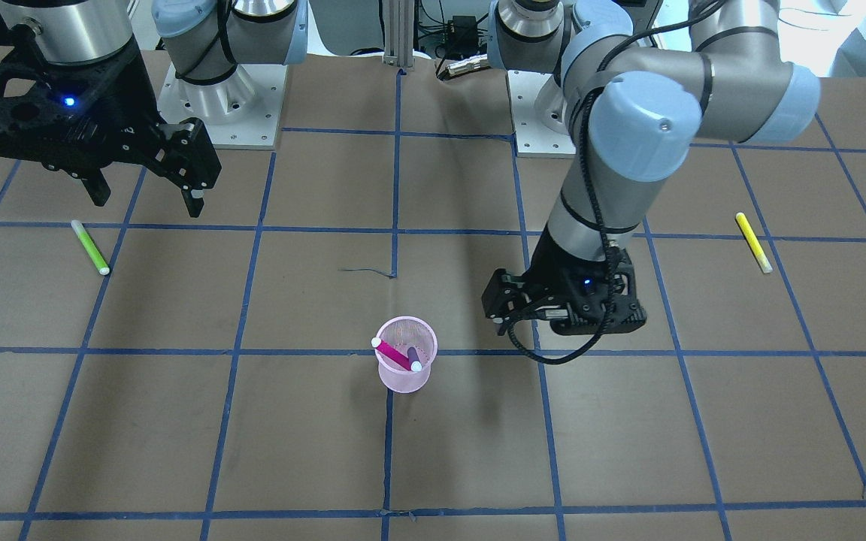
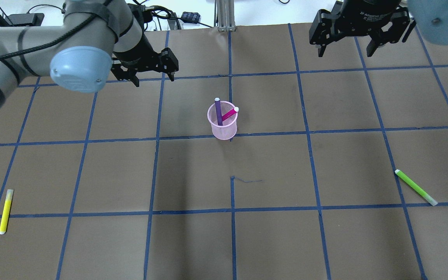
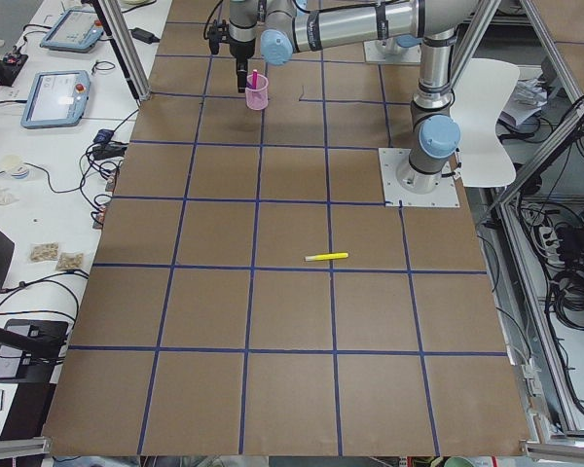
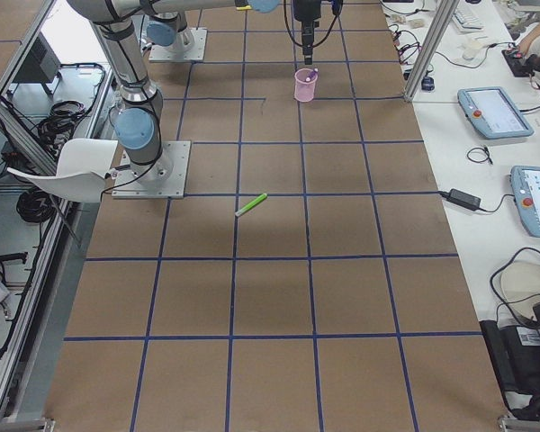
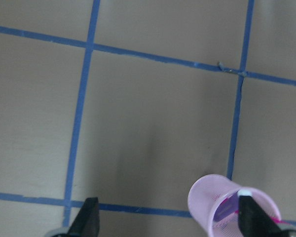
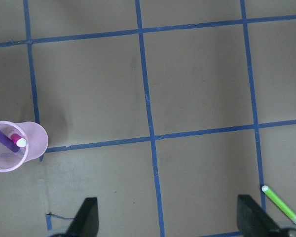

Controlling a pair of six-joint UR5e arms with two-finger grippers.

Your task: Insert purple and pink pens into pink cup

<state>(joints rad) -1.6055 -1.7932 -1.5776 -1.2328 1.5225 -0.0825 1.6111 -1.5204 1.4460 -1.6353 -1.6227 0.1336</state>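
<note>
The pink mesh cup [image 2: 224,128] stands upright near the table's middle, on a blue tape line. The purple pen [image 2: 218,112] and the pink pen [image 2: 230,113] both stand tilted inside it, white caps up. In the front view the cup [image 1: 395,383] holds the same two pens. My left gripper [image 2: 154,79] is open and empty, hovering beyond and to the left of the cup. In the left wrist view the cup [image 5: 207,197] sits by the right finger. My right gripper [image 2: 347,50] is open and empty, high at the far right. The right wrist view shows the cup [image 6: 37,138] at its left edge.
A yellow pen [image 2: 5,211] lies at the near left of the table. A green pen [image 2: 415,187] lies at the near right and shows in the right wrist view [image 6: 281,205]. Blue tape lines grid the brown table.
</note>
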